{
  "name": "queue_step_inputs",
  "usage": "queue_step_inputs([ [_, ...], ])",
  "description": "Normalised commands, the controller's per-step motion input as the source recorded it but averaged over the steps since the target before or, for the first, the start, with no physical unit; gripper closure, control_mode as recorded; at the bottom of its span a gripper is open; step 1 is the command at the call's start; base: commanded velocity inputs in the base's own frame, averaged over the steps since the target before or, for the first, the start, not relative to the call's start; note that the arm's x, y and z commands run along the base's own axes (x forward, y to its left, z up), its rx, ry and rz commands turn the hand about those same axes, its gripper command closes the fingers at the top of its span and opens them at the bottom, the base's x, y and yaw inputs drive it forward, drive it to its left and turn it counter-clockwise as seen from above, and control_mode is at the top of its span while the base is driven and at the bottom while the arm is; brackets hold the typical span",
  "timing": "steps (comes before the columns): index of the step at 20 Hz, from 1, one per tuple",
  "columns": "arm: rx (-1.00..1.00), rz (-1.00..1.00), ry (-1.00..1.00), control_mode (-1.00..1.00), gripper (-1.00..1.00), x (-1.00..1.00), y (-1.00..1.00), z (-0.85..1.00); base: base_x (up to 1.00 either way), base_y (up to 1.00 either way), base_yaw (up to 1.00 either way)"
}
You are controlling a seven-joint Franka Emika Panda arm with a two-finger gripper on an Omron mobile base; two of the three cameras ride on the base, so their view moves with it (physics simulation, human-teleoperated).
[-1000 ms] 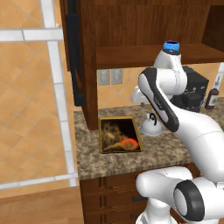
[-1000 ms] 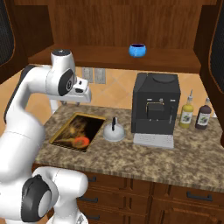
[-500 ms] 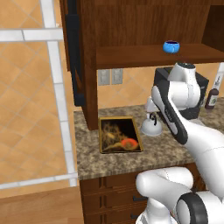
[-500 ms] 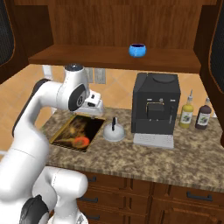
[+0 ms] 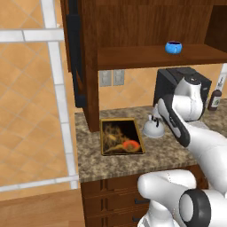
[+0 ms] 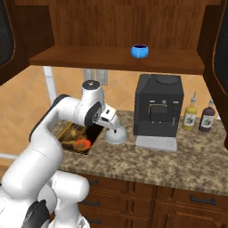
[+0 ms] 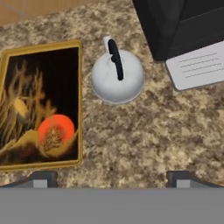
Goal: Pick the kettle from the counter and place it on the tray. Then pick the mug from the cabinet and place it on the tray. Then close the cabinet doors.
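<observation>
Swinging down from cabinet height over the last second, the arm now leans low over the counter (image 5: 115, 162), and its jaws have spread wide.

Largest is the cabinet (image 5: 133, 26), dark reddish wood with its shelf at mid-height; one of the cabinet doors (image 5: 76, 53) stands swung open at the left edge. Below it runs the speckled granite counter over dark wooden drawers (image 6: 178, 202). A black coffee machine (image 6: 158, 109) stands on the counter toward the right, with two bottles (image 6: 199, 117) just beyond it.

The tray (image 7: 78, 105) lies flat on the counter left of the machine, yellow-rimmed, with an orange-red blob on its dark surface. The kettle (image 7: 117, 78) sits upright on the granite just beside the tray's right rim, between tray and machine, black handle arched over its dome.

The gripper (image 7: 113, 179) hangs above the counter near the kettle, fingers (image 7: 42, 178) released and far apart, grasping nothing.

Smallest, the blue mug (image 5: 173, 47) rests on the cabinet shelf.
</observation>
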Motion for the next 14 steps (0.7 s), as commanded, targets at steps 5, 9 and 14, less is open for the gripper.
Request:
queue_step_inputs([
  [5,0.17,-0.14,0.00,-1.00,-1.00,0.73,-0.05,-0.34,0.00,0.00,0.00],
  [9,0.04,-0.13,0.00,-1.00,-1.00,0.71,0.00,-0.24,0.00,0.00,0.00],
  [14,0.00,-0.15,0.00,-1.00,-1.00,0.46,-0.12,-0.13,0.00,0.00,0.00],
])
